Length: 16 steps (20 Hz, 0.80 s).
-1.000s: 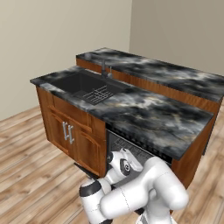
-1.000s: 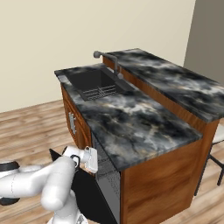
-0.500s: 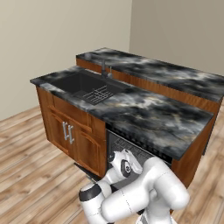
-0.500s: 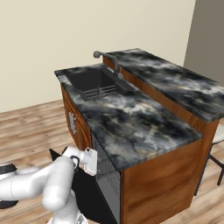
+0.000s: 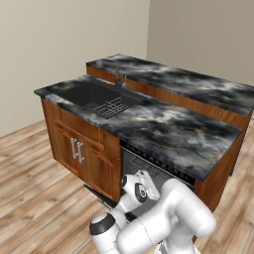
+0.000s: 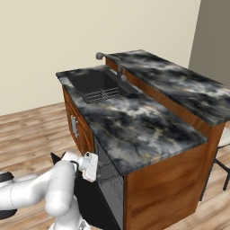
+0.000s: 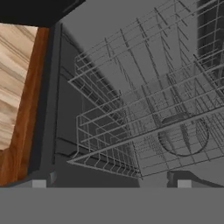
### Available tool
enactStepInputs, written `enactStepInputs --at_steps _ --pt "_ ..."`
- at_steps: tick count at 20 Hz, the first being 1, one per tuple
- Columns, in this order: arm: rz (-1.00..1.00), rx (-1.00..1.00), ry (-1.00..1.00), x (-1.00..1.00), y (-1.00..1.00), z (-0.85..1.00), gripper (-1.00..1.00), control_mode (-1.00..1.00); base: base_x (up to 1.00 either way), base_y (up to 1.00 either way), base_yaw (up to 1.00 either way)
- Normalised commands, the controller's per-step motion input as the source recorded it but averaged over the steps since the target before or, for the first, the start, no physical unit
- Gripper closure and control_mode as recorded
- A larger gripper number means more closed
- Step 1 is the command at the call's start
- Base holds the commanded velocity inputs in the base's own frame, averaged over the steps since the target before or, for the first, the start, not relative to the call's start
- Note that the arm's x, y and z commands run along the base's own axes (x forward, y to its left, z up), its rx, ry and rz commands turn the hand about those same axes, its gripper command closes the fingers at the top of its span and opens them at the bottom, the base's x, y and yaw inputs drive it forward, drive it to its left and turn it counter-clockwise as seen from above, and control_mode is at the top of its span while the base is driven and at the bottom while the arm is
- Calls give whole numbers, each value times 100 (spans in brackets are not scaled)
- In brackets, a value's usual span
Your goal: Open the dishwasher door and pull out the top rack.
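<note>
The dishwasher door (image 6: 96, 204) hangs folded down, a black panel low in front of the island; its dark edge (image 5: 101, 194) shows beside my arm. Behind it the cavity stands open under the marbled counter. The top rack (image 7: 144, 127) is a grey wire grid inside the cavity, and its front wires (image 5: 158, 171) show just under the counter edge. My gripper (image 7: 111, 183) is open, right in front of the rack's front edge, with nothing between its fingertips (image 7: 39, 183). From the bases, the gripper (image 5: 148, 179) (image 6: 95, 167) sits at the mouth of the opening.
Brown cabinet doors (image 5: 74, 149) with vertical silver handles stand left of the dishwasher. A black sink (image 5: 96, 96) with a small wire grid and a faucet (image 6: 117, 67) sits in the counter. A raised bar counter (image 5: 188, 84) runs behind. Wooden floor (image 5: 30, 168) lies open to the left.
My hand has shifted only slightly, down and away from the opening. The jaws stay wide open and the door stays folded down.
</note>
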Motion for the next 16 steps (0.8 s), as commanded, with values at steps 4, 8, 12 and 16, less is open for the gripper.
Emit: enactStepInputs --at_steps 4,8,12,16 --pt "-7 -10 -12 38 18 0 -100 -100 0 0 0" --pt "-6 -9 -12 43 11 0 -100 -100 0 0 0" --pt "-8 -9 -9 48 4 -1 -100 -100 0 0 0" --pt "-9 -12 -5 57 0 -1 -100 -100 0 0 0"
